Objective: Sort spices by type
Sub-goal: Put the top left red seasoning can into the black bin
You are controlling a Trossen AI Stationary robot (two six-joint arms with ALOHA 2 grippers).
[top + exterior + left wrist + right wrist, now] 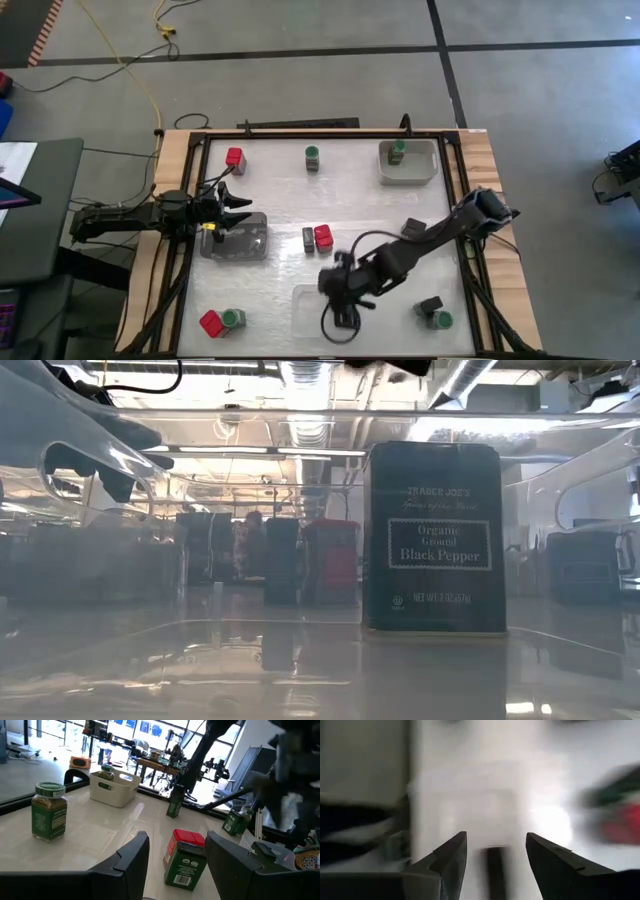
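Bare tabletop (270,185) between red spice (235,157) and green-lidded jar (313,157) (paired containers (316,238) crowding mid-table).

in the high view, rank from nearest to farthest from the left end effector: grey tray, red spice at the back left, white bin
1. Grey tray, right beside the left end effector.
2. Red spice, back left corner.
3. White bin, back right, far across the table.

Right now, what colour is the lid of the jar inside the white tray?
Green. The jar stands in the white tray; the high view shows it best.
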